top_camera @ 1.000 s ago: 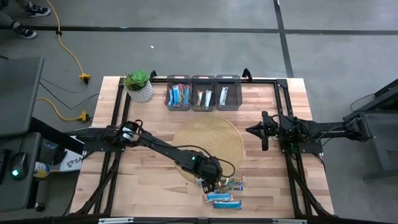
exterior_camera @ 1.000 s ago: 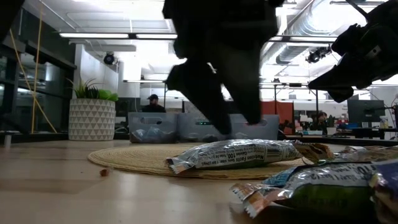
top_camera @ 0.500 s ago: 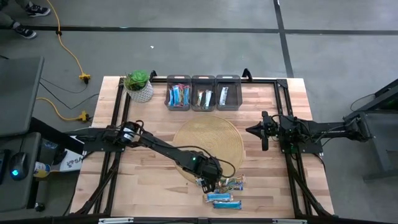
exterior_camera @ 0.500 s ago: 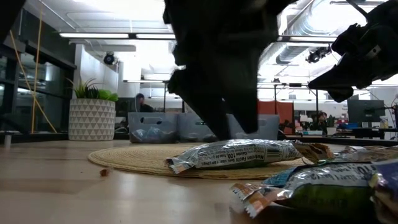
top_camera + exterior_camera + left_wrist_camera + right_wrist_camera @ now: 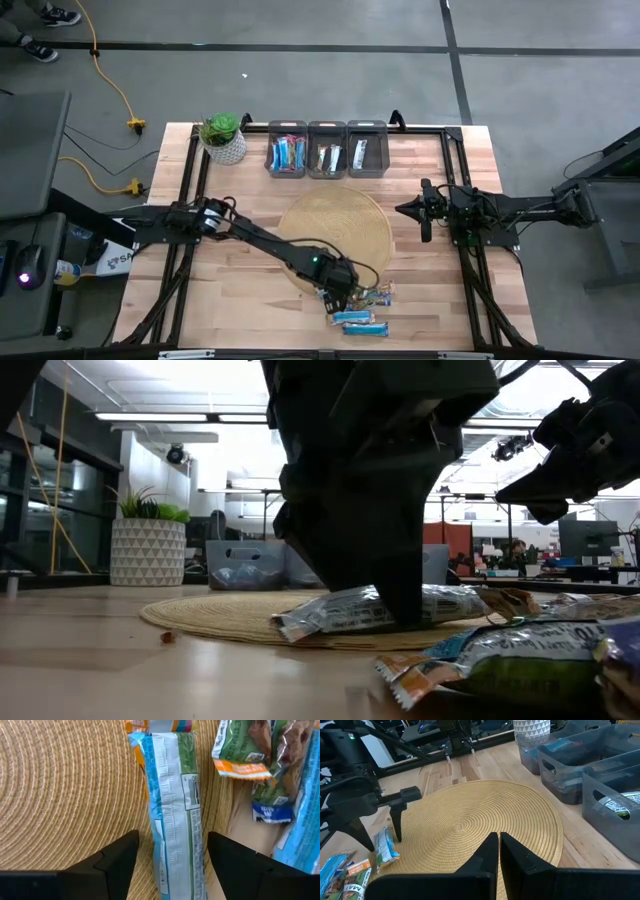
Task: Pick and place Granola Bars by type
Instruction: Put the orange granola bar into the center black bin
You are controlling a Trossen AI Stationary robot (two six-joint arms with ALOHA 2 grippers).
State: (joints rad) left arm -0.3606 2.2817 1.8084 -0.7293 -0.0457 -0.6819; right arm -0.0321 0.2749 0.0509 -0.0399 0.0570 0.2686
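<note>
1. High view: left claw (image 5: 338, 301) is down at the mat's (image 5: 335, 215) near edge, over the granola bars (image 5: 362, 310). Right claw (image 5: 427, 212) waits at the right.
2. Low view: fingers straddle one bar (image 5: 370, 608). Suggest staying centred and lowering fully before closing.
3. Left wrist view: left claw partly open, gripping nothing; bar (image 5: 175, 815) lies between the fingers (image 5: 117, 855).
4. Right wrist view: right claw closed, empty. Bins (image 5: 580, 765) sit far side.

Granola bars (image 5: 360, 306): loose cluster lying flat at the table's near edge, blue-white and green wrappers; one blue-white bar (image 5: 174, 815) lies on the woven mat's rim.
</note>
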